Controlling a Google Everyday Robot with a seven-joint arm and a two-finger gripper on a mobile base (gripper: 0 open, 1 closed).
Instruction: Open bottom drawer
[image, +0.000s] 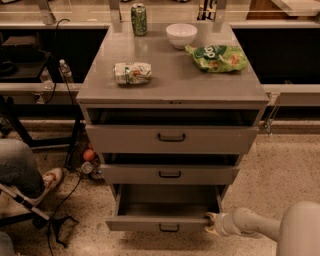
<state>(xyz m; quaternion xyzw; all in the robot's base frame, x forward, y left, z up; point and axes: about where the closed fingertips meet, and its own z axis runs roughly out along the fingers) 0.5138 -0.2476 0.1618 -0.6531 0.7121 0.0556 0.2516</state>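
Observation:
The bottom drawer (150, 223) of the grey cabinet is pulled out, showing its plain grey inside (167, 202). Its small dark bar handle (169, 228) sits at the centre of the front. My gripper (212, 223) is at the drawer's right front corner, touching or next to the front panel's right end. My white arm (280, 230) comes in from the lower right. The top drawer (171, 138) and middle drawer (170, 174) also stand slightly out.
On the cabinet top (170, 80) lie a green can (138, 19), a white bowl (181, 34), a green chip bag (217, 57) and a can lying on its side. A person's leg and shoe (45, 180), cables and a stand are on the floor at left.

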